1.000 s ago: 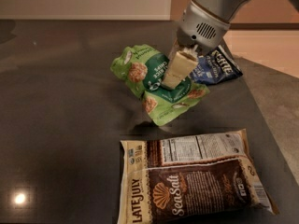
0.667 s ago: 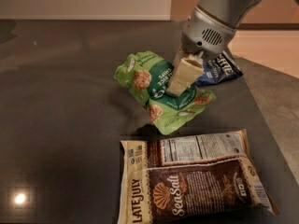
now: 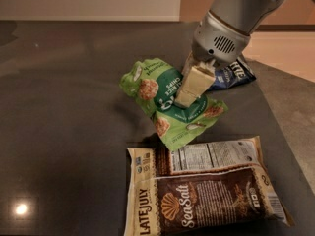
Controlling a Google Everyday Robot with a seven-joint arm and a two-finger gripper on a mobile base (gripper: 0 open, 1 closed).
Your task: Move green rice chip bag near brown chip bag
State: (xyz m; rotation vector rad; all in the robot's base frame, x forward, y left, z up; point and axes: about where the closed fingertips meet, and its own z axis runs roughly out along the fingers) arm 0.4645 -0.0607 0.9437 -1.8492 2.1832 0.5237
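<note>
The green rice chip bag [image 3: 165, 100] is a crinkled bright-green pouch near the middle of the dark table, its lower corner right by the top edge of the brown chip bag. The brown chip bag [image 3: 206, 195] lies flat at the front, reading "LATE JULY Sea Salt", with a white nutrition panel. My gripper [image 3: 189, 90] comes down from the upper right and is opening at the green rice chip bag, with one cream fingertip [image 3: 192, 85] across the bag's front. I cannot tell whether the bag's lower edge rests on the table.
A small dark blue chip bag [image 3: 235, 75] lies behind the gripper at the right. The dark table [image 3: 64, 132] ends at an angled right edge [image 3: 283, 127], with floor beyond. A light reflection [image 3: 20, 209] shows at the front left.
The gripper and the green rice chip bag have moved slightly right and toward the front, closer to the brown chip bag. The other bags have not moved.
</note>
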